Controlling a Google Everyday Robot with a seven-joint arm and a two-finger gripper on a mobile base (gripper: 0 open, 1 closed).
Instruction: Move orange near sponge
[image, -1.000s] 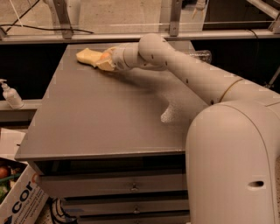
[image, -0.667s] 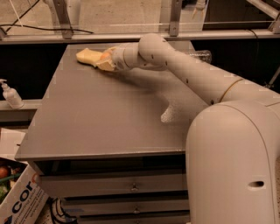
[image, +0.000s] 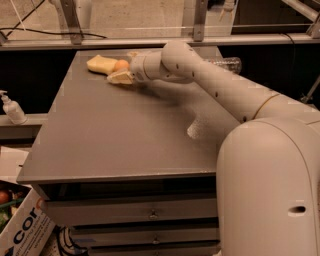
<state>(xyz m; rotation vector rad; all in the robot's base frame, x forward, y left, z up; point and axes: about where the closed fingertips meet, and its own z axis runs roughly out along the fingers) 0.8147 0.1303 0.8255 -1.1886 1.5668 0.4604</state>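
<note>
The orange (image: 120, 65) sits on the grey table (image: 115, 135) at its far end, touching the right end of the pale yellow sponge (image: 99, 64). My gripper (image: 126, 66) reaches in from the right and stands around the orange, one pale fingertip (image: 120, 78) in front of it and the other behind it. The fingers look spread wider than the orange, so the gripper is open. The arm crosses the table's right side.
A clear plastic bottle (image: 224, 64) lies at the table's far right, behind the arm. A soap dispenser (image: 11, 107) stands on a ledge to the left. A cardboard box (image: 22, 232) sits on the floor at front left. Drawers (image: 150, 212) run under the tabletop.
The orange, hidden by the gripper before, now shows between the fingers beside the sponge. The fingers have spread apart. The arm has hardly moved.
</note>
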